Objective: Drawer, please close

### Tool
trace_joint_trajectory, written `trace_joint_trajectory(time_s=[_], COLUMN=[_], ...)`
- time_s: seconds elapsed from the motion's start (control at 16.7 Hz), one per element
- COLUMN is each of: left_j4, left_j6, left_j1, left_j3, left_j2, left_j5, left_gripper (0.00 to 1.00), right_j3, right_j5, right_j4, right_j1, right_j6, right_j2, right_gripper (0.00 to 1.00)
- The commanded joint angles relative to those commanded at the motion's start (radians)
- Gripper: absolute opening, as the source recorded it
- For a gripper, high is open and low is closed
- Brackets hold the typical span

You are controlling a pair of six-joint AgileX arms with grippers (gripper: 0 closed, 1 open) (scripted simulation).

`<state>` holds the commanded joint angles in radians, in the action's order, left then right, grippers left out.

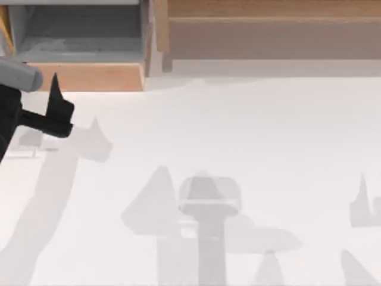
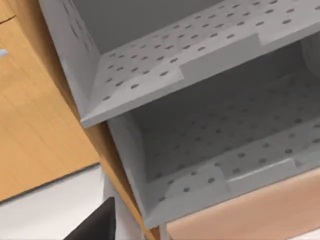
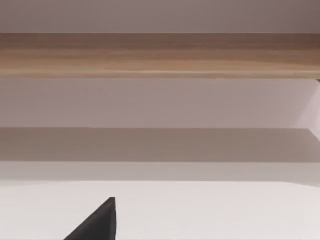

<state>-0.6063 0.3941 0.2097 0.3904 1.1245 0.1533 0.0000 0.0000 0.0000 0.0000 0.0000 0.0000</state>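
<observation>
Perforated grey drawer point(image 1: 83, 47), smooth tan front, open

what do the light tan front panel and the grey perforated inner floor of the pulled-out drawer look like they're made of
The drawer's light tan front panel looks like matt wood or wood veneer, going by its warm colour and faint grain. The grey inner floor looks like moulded plastic or painted metal: flat grey, evenly dotted with small holes or dimples. Which of these it is cannot be told.
</observation>
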Motion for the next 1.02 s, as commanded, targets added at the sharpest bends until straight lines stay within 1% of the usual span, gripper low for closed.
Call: trace_joint_trajectory(time_s=[0.36, 0.6, 0.72, 0.84, 1.02], left_j4=[-0.356, -0.603, -0.715, -0.812, -0.911], left_j6=[0.483, 0.803, 0.942, 1.057, 1.17], left_j1=[-0.391, -0.642, -0.747, -0.831, -0.911], left_j3=[-0.077, -0.076, -0.05, -0.015, 0.033], left_j2=[0.359, 0.592, 0.69, 0.771, 0.849], left_j5=[-0.39, -0.632, -0.733, -0.816, -0.896], left_gripper=[1.0, 1.0, 1.0, 1.0, 1.0], right_j3=[0.0, 0.0, 0.0, 0.0, 0.0], right_j5=[0.0, 0.0, 0.0, 0.0, 0.0], right_j4=[0.0, 0.0, 0.0, 0.0, 0.0], right_j1=[0.0, 0.0, 0.0, 0.0, 0.0], right_j6=[0.0, 0.0, 0.0, 0.0, 0.0], right_j2=[0.0, 0.0, 0.0, 0.0, 0.0], right_gripper=[1.0, 1.0, 1.0, 1.0, 1.0])
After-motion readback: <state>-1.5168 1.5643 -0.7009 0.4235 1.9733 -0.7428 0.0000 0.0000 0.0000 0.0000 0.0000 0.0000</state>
